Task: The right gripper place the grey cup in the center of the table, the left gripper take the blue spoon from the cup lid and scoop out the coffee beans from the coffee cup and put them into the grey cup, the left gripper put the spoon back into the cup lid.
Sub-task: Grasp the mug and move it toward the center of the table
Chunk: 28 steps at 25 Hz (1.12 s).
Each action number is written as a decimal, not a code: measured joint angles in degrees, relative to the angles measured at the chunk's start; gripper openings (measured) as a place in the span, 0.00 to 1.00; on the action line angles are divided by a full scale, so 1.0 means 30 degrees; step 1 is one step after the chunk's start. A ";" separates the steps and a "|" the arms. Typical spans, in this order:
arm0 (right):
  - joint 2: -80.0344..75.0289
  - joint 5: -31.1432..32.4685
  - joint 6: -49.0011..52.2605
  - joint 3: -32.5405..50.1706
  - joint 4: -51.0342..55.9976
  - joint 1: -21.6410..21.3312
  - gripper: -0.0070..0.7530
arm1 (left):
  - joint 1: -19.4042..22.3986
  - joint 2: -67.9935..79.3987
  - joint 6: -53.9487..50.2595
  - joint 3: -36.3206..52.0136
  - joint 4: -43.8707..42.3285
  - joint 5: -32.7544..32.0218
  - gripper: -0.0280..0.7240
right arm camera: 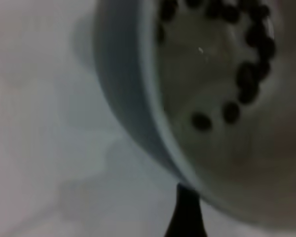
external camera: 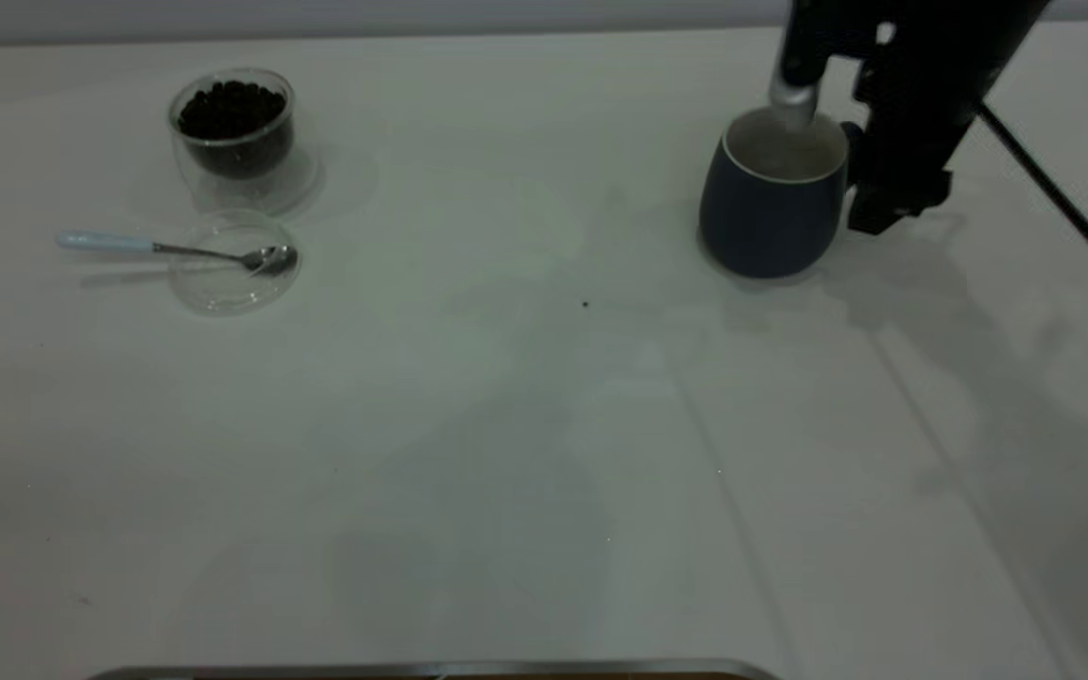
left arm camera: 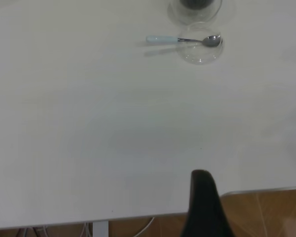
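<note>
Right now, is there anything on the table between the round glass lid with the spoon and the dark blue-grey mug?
Almost nothing. In the exterior view, only bare white table and one tiny dark speck separate the clear glass lid from the dark blue-grey mug.

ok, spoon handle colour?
Pale light blue; the blue spoon shows best in the exterior view.

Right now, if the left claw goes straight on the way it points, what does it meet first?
The left claw would probably meet the flat clear glass lid, where the blue-handled metal spoon rests; bare white table lies between. The right claw is at the dark blue-grey mug.
</note>
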State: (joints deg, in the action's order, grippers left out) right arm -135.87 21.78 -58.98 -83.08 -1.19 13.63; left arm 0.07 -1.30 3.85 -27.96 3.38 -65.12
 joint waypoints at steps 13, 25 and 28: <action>-0.0151 -0.1497 -0.0208 -0.0134 0.1342 0.3235 0.84 | 0.0000 0.0000 0.0000 0.0000 0.0000 0.0000 0.81; 0.1887 -0.0617 0.2008 -0.0134 0.4379 0.4418 0.83 | 0.0000 0.0000 0.0048 0.0000 0.0000 0.0000 0.81; 0.4403 0.1776 0.3796 -0.0134 0.4076 0.3812 0.82 | 0.0000 0.0000 0.0048 0.0000 0.0000 0.0000 0.81</action>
State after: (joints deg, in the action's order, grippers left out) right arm -122.66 27.11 -47.59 -83.48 11.03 25.07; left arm 0.07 -1.30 4.00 -27.96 3.38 -65.12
